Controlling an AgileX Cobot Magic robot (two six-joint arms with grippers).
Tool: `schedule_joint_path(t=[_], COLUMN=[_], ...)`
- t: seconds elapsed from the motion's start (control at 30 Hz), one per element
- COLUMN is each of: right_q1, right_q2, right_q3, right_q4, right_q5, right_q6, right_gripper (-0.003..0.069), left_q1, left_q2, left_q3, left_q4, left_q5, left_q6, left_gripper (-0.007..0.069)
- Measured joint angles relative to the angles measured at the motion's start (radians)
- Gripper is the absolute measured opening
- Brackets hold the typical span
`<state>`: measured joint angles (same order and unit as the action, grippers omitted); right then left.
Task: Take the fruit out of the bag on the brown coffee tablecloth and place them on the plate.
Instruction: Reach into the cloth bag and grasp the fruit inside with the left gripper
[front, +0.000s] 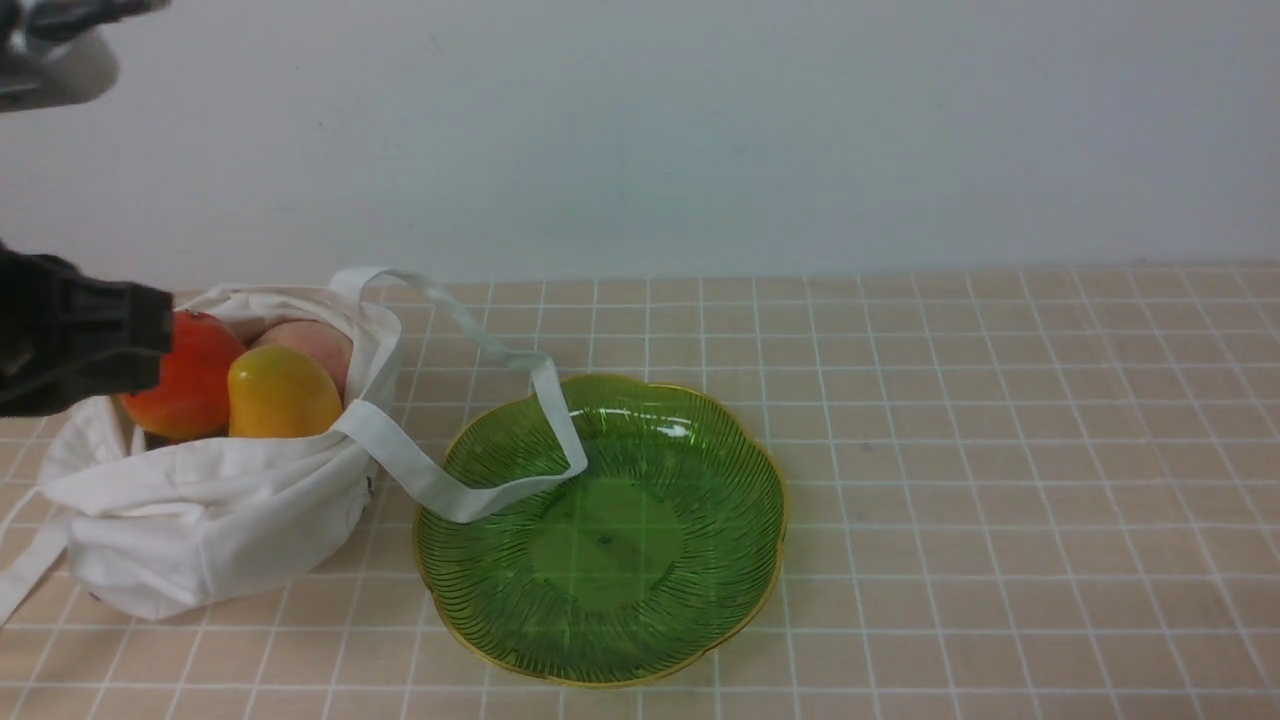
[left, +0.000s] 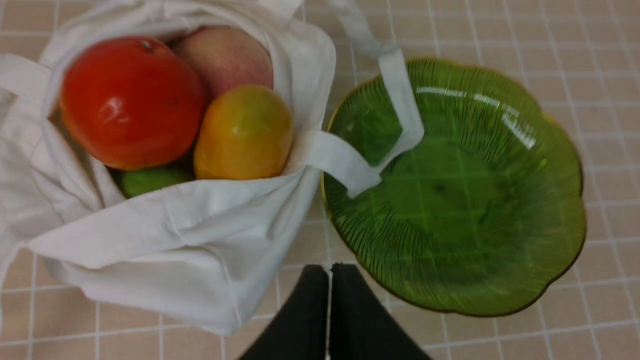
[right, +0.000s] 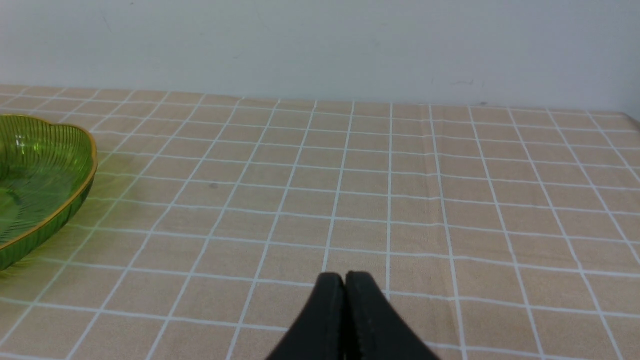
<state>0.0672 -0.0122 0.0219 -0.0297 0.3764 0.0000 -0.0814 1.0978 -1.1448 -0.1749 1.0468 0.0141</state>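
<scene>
The white bag (front: 210, 500) lies open on the tan grid tablecloth (front: 1000, 450) at the left. Inside it are the red-orange fruit (front: 195, 380), the yellow-orange mango (front: 283, 393) and the pale pink peach (front: 315, 345); they also show in the left wrist view: red fruit (left: 130, 97), mango (left: 243, 132), peach (left: 225, 57). The green plate (front: 700, 560) sits right of the bag, empty, with a white strap (front: 555, 420) draped over its rim. My left gripper (left: 330, 272) is shut and empty, above the bag's near side. My right gripper (right: 345, 280) is shut, low over bare cloth right of the plate (right: 45, 190).
A green piece (left: 150, 180) shows under the red fruit in the bag. A white wall (front: 700, 130) stands behind the table. My left arm's black body (front: 70, 335) hangs over the bag's left side. Another strap (front: 30, 570) trails off the bag at the left edge.
</scene>
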Motion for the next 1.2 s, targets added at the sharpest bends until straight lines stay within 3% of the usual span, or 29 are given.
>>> schedule_joint_path(t=[0.17, 0.33, 0.5, 0.77, 1.0, 1.2], right_q1=[0.0, 0.0, 0.0, 0.0, 0.0, 0.0], right_q2=[0.0, 0.0, 0.0, 0.0, 0.0, 0.0], right_q3=[0.0, 0.0, 0.0, 0.0, 0.0, 0.0], right_q4=[0.0, 0.0, 0.0, 0.0, 0.0, 0.0], right_q5=[0.0, 0.0, 0.0, 0.0, 0.0, 0.0], right_q6=[0.0, 0.0, 0.0, 0.0, 0.0, 0.0], right_gripper=[-0.0015, -0.0015, -0.0015, -0.0015, -0.0015, -0.0015], left_q1=[-0.001, -0.001, -0.001, -0.001, -0.001, -0.002], left_q2=[0.246, 0.382, 0.478, 0.553, 0.595, 0.626], left_q3=[-0.154, -0.26, -0.324, -0.326, -0.326, -0.326], left_q4=[0.002, 0.013, 0.083, 0.102, 0.103, 0.122], left_q5=[0.08, 0.13, 0.103, 0.073, 0.074, 0.076], left_q6=[0.039, 0.063, 0.133, 0.149, 0.15, 0.151], left_gripper=[0.0, 0.0062, 0.0265, 0.0548, 0.058, 0.0533])
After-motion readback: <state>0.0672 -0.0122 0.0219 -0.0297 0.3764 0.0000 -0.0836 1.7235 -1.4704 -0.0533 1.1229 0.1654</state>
